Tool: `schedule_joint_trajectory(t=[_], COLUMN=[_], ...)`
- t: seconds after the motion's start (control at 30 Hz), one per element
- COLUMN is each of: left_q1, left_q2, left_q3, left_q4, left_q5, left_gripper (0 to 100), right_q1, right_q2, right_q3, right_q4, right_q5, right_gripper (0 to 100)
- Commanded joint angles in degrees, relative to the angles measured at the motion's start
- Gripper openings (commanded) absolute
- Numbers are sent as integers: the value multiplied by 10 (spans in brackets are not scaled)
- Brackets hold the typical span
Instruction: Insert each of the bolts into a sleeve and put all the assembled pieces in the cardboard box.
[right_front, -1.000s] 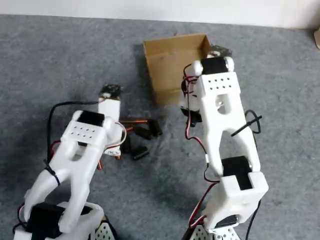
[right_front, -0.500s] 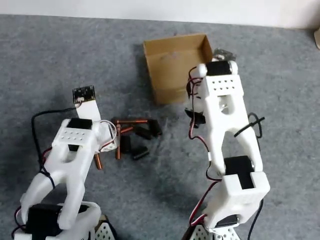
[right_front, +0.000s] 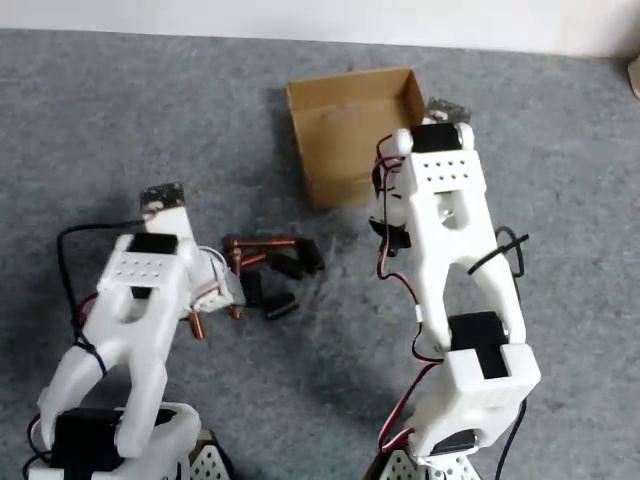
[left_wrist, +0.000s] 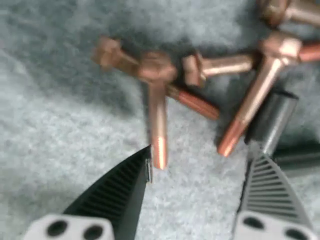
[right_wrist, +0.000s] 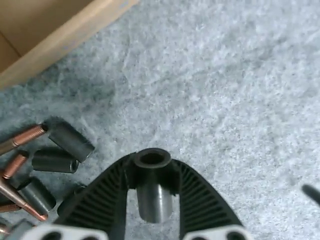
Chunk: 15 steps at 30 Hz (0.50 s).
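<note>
– Copper bolts (left_wrist: 220, 64), see them? Small and rigid, probably light. Those smooth shanks look slippery to me, so I'd pinch one across the middle of the shank, not at the head.

– Which one sits closest to the left gripper (left_wrist: 200, 160)?

– The nearest bolt (left_wrist: 158, 125), the one whose threaded end points back at the fingers. Its tip lies just in front of one fingertip; whether it touches I can't tell. The rest of the heap lies farther ahead, crossed over one another, and a loose sleeve (left_wrist: 272, 117) lies just off the other fingertip.

– And the jaws?

– Spread wide with nothing between them, low over the grey carpet (left_wrist: 60, 125).

– What about the other arm?

– The right gripper (right_wrist: 151, 172) is clamped on a black sleeve (right_wrist: 152, 202), whose open bore faces back toward the wrist camera. It looks like a stiff little tube, so a squeeze across its wall should hold without crushing it. Spare sleeves (right_wrist: 70, 141) lie ahead and off to one side, and the cardboard box (right_wrist: 50, 30) stands beyond them.
</note>
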Motion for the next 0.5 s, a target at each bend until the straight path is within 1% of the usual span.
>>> schedule_joint_trajectory(t=[0.0, 0.17, 0.23, 0.37, 0.47], left_q1=[-40, -54, -52, -52, -52], left_q2=[-23, -19, -19, -19, -19], left_q3=[-43, -18, 6, 65, 100], left_q4=[14, -3, -36, -130, -178], left_q5=[1, 0, 0, 0, 1], left_gripper=[277, 277, 277, 277, 277], right_q1=[5, 5, 5, 5, 5], right_q2=[-36, -34, -34, -34, -34], right_q3=[-2, -2, -2, -2, -2], right_q4=[-6, -6, -6, -6, -6], right_q5=[7, 7, 7, 7, 7], right_gripper=[4, 4, 4, 4, 4])
